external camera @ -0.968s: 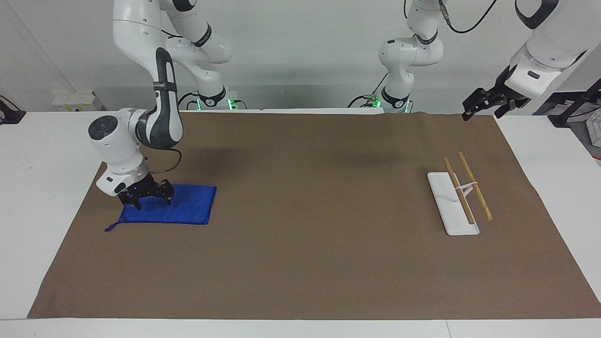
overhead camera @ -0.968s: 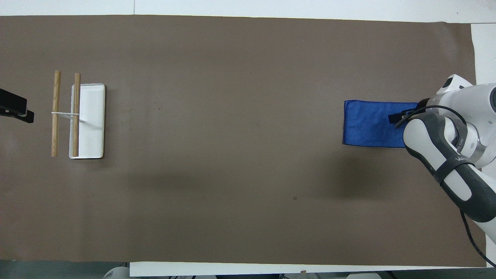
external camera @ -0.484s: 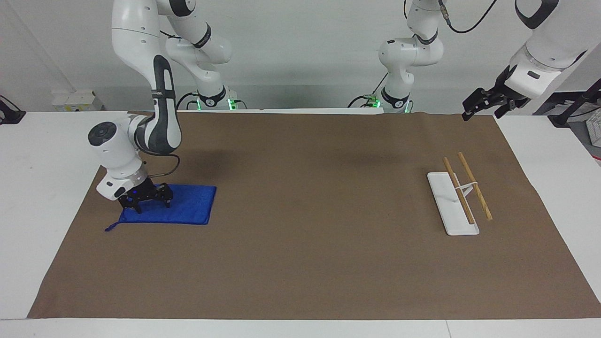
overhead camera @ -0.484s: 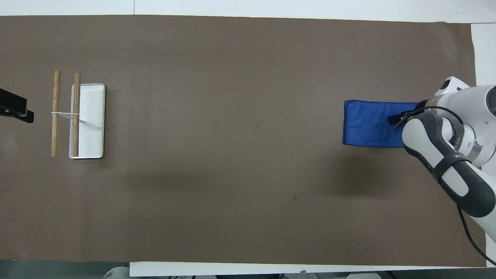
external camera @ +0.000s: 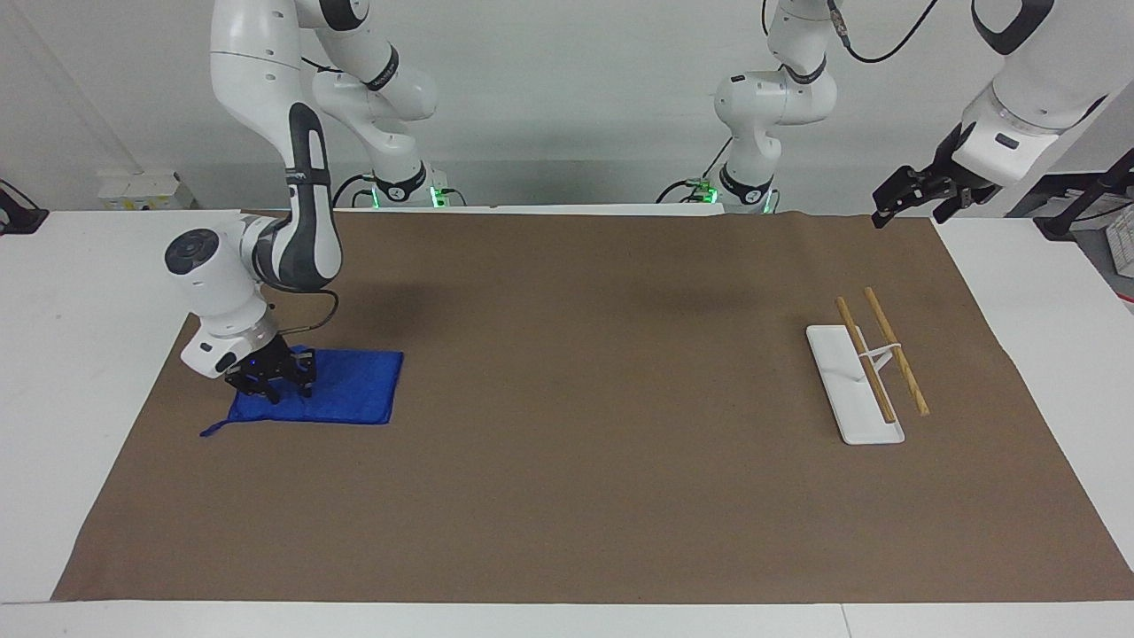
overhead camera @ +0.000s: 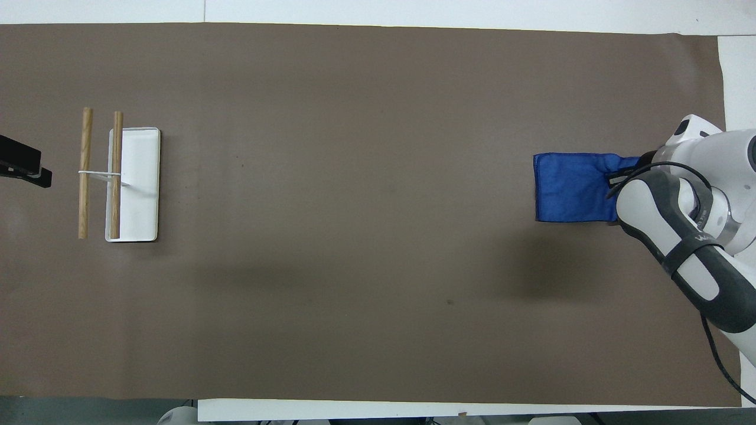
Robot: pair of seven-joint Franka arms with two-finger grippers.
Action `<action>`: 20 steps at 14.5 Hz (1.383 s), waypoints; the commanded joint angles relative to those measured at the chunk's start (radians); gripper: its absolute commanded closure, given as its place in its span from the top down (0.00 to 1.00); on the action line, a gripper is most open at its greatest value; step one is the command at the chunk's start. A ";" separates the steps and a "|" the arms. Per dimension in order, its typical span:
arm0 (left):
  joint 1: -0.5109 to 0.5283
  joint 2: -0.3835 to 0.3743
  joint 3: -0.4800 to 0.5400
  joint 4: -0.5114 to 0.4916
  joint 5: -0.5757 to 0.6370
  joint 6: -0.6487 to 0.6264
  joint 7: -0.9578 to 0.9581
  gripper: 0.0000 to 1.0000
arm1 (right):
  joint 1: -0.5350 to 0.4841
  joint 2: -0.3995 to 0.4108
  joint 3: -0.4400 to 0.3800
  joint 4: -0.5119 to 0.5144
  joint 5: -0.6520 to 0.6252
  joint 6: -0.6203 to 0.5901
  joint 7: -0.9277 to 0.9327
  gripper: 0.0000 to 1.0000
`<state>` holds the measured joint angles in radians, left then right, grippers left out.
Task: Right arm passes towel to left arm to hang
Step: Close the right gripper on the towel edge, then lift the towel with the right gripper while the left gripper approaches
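Observation:
The blue towel (external camera: 354, 387) lies flat on the brown mat at the right arm's end of the table; it also shows in the overhead view (overhead camera: 567, 189). Its small loop (external camera: 209, 431) sticks out from one corner. My right gripper (external camera: 271, 379) is down on the towel's end toward the table edge, its fingers closed in on the cloth. In the overhead view the right arm hides most of that gripper (overhead camera: 618, 177). My left gripper (external camera: 905, 200) waits in the air over the mat at the left arm's end, also seen from overhead (overhead camera: 23, 168).
A white rack base (external camera: 842, 390) with two raised wooden bars (external camera: 895, 350) stands on the mat near the left arm's end; it also shows in the overhead view (overhead camera: 142, 177). The brown mat (external camera: 602, 425) covers most of the white table.
The right gripper's fingers have drawn together on the towel. The towel's free edge has slid a little toward the gripper. The left arm has not moved.

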<state>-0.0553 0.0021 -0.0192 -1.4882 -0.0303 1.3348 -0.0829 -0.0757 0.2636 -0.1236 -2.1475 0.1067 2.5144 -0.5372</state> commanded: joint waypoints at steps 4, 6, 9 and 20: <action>0.005 -0.025 -0.001 -0.027 0.007 0.001 0.000 1.00 | -0.015 -0.018 0.016 0.116 0.031 -0.280 0.008 0.00; 0.005 -0.025 -0.001 -0.026 0.007 0.001 0.000 1.00 | -0.004 -0.039 0.027 0.188 0.030 -0.443 0.127 0.00; 0.005 -0.024 -0.001 -0.026 0.007 0.001 0.000 1.00 | -0.001 -0.076 0.132 0.297 0.030 -0.674 0.447 0.00; -0.009 -0.062 -0.007 -0.095 -0.040 0.056 -0.342 1.00 | 0.014 -0.070 0.545 0.529 0.450 -0.682 1.561 0.00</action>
<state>-0.0571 -0.0148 -0.0220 -1.5030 -0.0390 1.3291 -0.2666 -0.0514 0.1689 0.3652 -1.6512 0.4806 1.7673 0.8907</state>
